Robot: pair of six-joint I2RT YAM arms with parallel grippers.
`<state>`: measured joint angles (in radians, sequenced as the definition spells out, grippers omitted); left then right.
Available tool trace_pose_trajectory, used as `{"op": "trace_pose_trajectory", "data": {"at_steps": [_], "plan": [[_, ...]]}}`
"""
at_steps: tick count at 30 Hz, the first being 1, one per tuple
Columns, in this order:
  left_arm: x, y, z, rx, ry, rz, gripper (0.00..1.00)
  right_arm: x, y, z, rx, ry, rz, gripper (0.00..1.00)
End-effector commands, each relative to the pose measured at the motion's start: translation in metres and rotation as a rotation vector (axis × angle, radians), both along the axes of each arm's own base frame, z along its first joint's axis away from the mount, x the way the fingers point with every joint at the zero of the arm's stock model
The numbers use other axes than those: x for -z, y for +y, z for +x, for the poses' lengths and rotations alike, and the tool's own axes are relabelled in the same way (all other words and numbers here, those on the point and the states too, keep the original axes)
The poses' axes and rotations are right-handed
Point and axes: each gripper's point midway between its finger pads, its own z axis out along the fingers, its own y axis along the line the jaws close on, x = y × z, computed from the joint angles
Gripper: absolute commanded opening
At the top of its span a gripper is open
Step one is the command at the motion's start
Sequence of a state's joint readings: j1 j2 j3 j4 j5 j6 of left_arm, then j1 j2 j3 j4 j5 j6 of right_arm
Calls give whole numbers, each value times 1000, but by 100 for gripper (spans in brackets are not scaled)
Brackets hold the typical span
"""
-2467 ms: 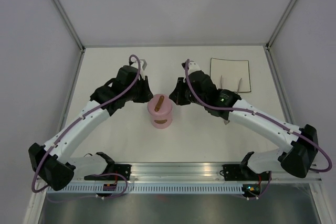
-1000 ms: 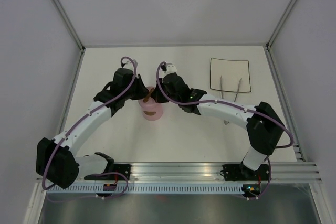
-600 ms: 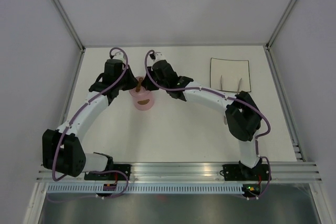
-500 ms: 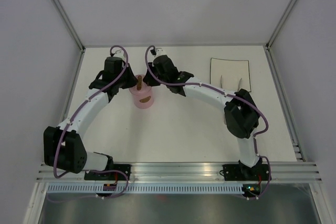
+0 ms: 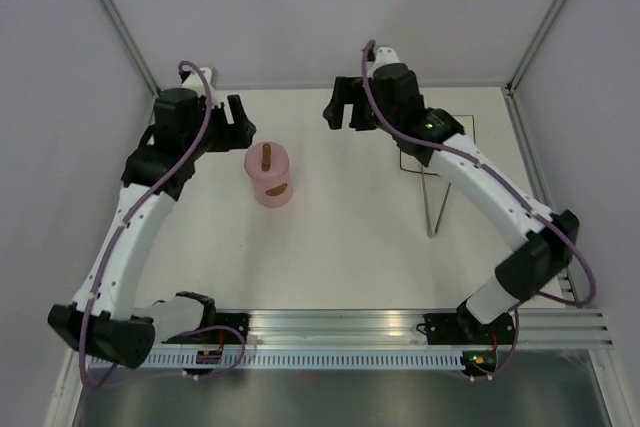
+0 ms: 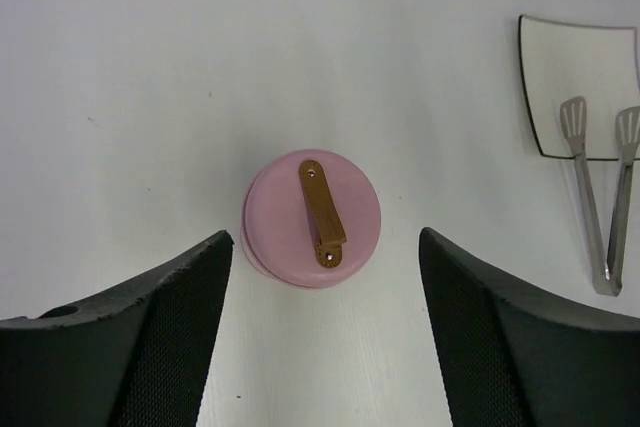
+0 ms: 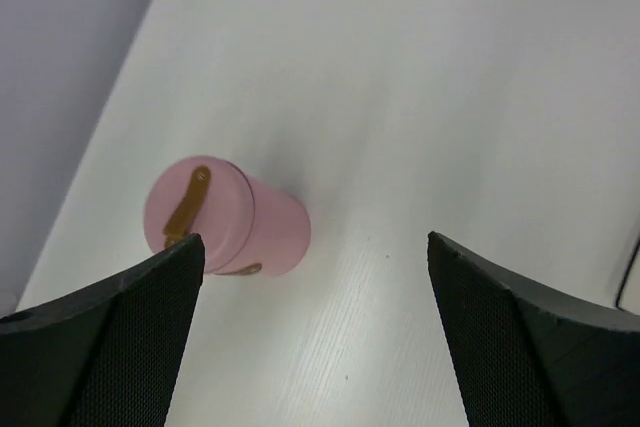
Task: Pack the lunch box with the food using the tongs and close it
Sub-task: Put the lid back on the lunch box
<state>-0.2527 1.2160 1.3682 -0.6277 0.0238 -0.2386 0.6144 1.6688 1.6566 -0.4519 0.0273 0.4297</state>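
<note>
Pink lunch box (image 5: 269, 175) upright on the worktop (image 5: 340, 247), lid (image 6: 312, 215) seated, well apart from left tool (image 5: 228, 119) and right tool (image 5: 346, 115), both spread wide and empty. Likely light, rigid, smooth-walled; best taken by the brown bar handle (image 6: 322, 213) or across the body. Metal tongs (image 6: 600, 197) away right, tips on the white plate (image 6: 575, 77), obstructing nothing.

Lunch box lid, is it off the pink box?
No, the pink lid with its brown handle sits flat on top of the lunch box.
</note>
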Motion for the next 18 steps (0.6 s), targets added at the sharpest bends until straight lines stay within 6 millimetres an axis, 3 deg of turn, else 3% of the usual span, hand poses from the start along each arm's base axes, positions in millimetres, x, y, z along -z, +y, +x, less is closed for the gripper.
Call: {"op": "trace_pose_trajectory", "data": {"at_steps": [1,4,9,12,14,15,17,18], "plan": [[-52,20,-41,-28,-142,13,83,-70,-65,-40,138,-171,-14,98],[-48,26,-62,-47,-158,-13,90,-81,-111,-70,251,-220,-15,98],[-12,41,-100,-105,-154,-51,93,-81,-153,-119,302,-303,74,98],[4,49,-120,-155,-169,-101,95,-63,-181,-156,333,-352,160,98],[18,54,-130,-179,-172,-117,97,-52,-193,-167,369,-351,192,98],[11,58,-141,-197,-220,-150,98,-47,-198,-173,377,-351,201,98],[22,61,-148,-215,-230,-168,100,-30,-211,-187,409,-345,231,98],[17,66,-158,-233,-275,-196,100,-20,-217,-193,423,-346,245,98]]}}
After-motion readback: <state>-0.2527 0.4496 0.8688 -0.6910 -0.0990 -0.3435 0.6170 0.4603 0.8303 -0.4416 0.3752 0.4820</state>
